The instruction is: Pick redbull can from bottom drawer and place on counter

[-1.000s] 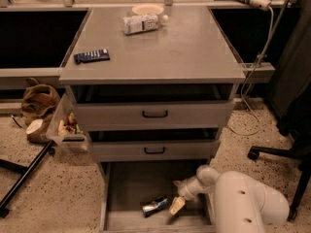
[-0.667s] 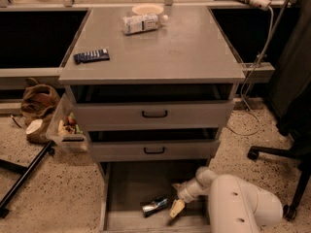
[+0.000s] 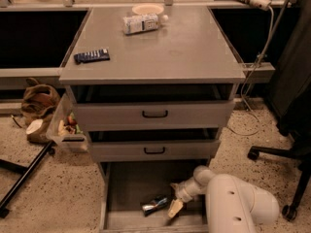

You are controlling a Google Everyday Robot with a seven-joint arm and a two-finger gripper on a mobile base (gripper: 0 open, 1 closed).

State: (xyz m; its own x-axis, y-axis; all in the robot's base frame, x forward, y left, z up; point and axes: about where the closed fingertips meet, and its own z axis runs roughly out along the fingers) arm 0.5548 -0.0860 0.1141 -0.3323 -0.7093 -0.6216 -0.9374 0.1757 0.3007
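Note:
The redbull can [image 3: 155, 205] lies on its side on the grey floor of the open bottom drawer [image 3: 127, 188], near the drawer's front. My gripper [image 3: 173, 205] reaches down into the drawer from the right on a white arm [image 3: 233, 203]. It sits just right of the can, with a pale fingertip [image 3: 175, 208] next to the can's right end. The counter [image 3: 165, 47] is the flat grey cabinet top above.
On the counter lie a white labelled bottle [image 3: 142, 23], a pale bowl [image 3: 147, 8] and a dark blue remote-like bar [image 3: 92, 56]. Two shallower drawers with black handles [image 3: 154, 114] sit above. A bag [image 3: 40, 101], a bin and a chair base [image 3: 277, 154] flank the cabinet.
The arm has shifted slightly left and lower in the drawer, keeping the gripper beside the can. The can has not visibly moved.

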